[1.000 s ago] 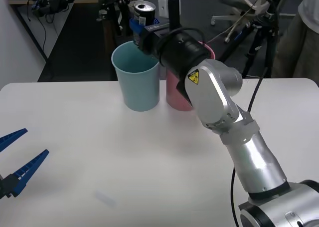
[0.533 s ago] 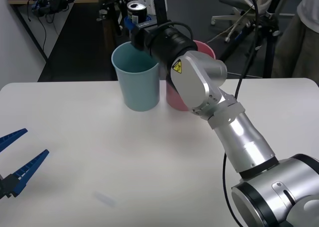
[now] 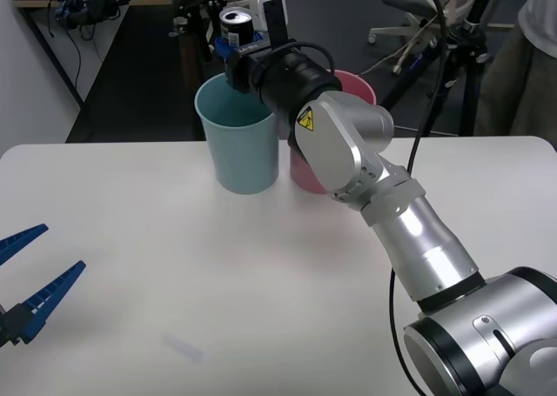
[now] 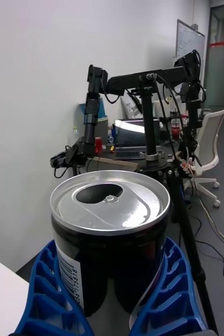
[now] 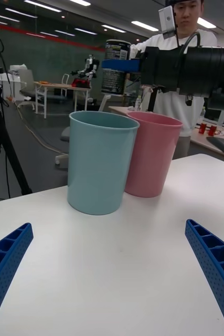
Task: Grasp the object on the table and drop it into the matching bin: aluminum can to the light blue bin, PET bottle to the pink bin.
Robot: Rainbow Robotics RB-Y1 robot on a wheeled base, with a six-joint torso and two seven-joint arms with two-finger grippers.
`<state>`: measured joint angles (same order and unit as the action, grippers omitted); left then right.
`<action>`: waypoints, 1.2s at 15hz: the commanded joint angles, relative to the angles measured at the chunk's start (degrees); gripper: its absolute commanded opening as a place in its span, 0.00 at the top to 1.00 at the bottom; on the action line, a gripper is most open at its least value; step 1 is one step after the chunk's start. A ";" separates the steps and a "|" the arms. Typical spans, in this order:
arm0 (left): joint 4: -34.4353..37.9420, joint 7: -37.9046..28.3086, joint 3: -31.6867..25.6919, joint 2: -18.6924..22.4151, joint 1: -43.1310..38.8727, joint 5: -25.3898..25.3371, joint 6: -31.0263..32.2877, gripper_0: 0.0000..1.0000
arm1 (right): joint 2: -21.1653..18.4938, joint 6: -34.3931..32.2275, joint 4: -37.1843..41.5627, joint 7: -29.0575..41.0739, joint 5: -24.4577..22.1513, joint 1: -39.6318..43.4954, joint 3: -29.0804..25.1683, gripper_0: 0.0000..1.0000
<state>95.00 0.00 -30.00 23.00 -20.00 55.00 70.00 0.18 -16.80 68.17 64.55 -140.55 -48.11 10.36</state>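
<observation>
My left gripper [image 3: 30,283] waits spread wide at the near left of the table [image 3: 174,274], doing nothing. Farther in, the light blue bin [image 3: 238,144] stands touching the pink bin [image 3: 348,91] to its right, and my right gripper [image 3: 237,50] clamps the aluminum can [image 3: 236,23] upright above the blue bin's far rim. I judge this the drop step: centre over the opening, then release.
</observation>
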 commanded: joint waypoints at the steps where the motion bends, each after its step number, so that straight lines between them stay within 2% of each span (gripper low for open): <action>1: 0.00 0.00 0.00 0.00 0.00 0.00 0.00 0.00 | 0.00 0.01 0.03 0.32 0.10 -0.05 0.01 1.00; 2: 0.00 0.00 0.00 0.00 0.00 0.00 0.00 0.00 | 0.00 0.01 0.03 0.41 0.36 -0.05 0.01 0.68; 3: 0.00 0.00 0.00 0.00 0.00 0.00 0.00 0.00 | 0.00 0.54 0.03 0.49 0.63 0.03 0.01 0.00; 14: 0.00 0.00 0.00 0.00 0.00 0.00 0.00 0.00 | 0.00 0.89 0.12 -0.47 2.56 -0.05 0.01 0.00; 18: 0.00 0.00 0.00 0.00 0.00 0.00 0.00 0.00 | 0.00 -0.43 2.75 -2.23 4.76 1.35 -0.60 0.00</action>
<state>95.00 0.00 -30.00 23.00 -20.00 55.00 70.00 0.13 -16.51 69.86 62.76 -136.27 -47.41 10.07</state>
